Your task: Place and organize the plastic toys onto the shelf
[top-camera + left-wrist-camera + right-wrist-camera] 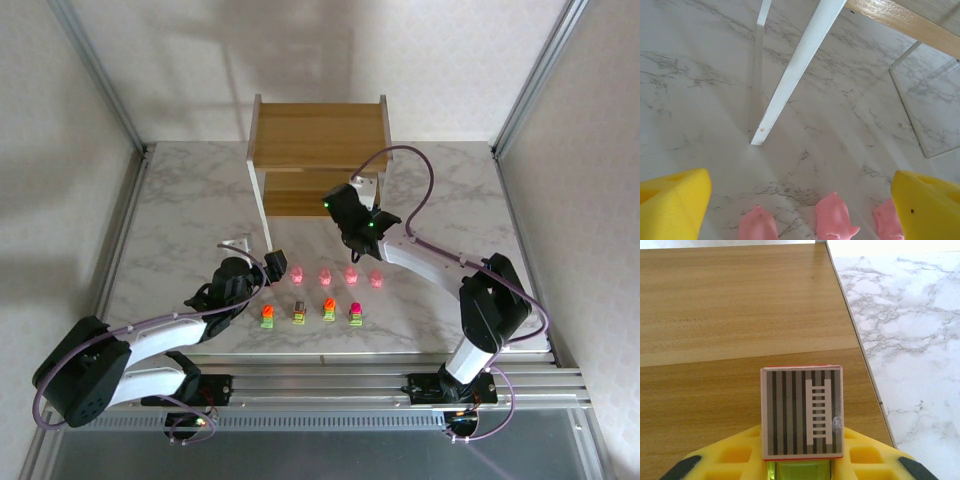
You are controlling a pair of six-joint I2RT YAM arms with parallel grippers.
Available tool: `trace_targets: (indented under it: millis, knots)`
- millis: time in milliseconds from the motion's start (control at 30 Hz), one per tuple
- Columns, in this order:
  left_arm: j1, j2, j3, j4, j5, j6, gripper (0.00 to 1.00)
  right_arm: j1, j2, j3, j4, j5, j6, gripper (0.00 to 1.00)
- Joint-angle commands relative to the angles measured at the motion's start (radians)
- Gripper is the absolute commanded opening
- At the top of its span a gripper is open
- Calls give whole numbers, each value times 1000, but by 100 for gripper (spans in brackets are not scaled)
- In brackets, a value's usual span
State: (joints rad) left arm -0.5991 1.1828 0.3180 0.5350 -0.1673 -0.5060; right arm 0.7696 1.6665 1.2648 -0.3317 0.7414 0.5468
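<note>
The shelf [318, 130] stands at the back centre, its top tier above a lower wooden tier [740, 315]. My right gripper [338, 205] hovers over the lower tier, shut on a blocky toy [802, 412] that has a striped grey face with a white ladder and a green base. Several pink toys [324, 276] lie in a row on the table, and several blocky toys [329, 309] sit in a row nearer the arms. My left gripper [275, 265] is open at the left end of the pink row. Its yellow fingers [670, 205] stand wide on either side of three pink figures [835, 220].
A white shelf leg [795, 75] comes down to the marble table [180, 230] just ahead of the left gripper. Metal frame rails [125, 215] border the table on both sides, and a rail runs along the near edge.
</note>
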Motion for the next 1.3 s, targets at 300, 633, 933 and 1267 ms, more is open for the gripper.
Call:
trace_targets:
  millis: [300, 633, 933, 1267]
  knots:
    - [8, 0, 9, 13, 17, -16, 92, -15, 17, 14, -3, 16, 32, 32]
    - [10, 6, 10, 14, 22, -17, 92, -13, -21, 7, 5, 1, 27, 38]
    - [10, 7, 11, 14, 25, -17, 92, 1, -46, 11, -2, 10, 17, 42]
    - [12, -2, 11, 10, 23, -17, 92, 44, -62, 9, -21, 52, 29, 44]
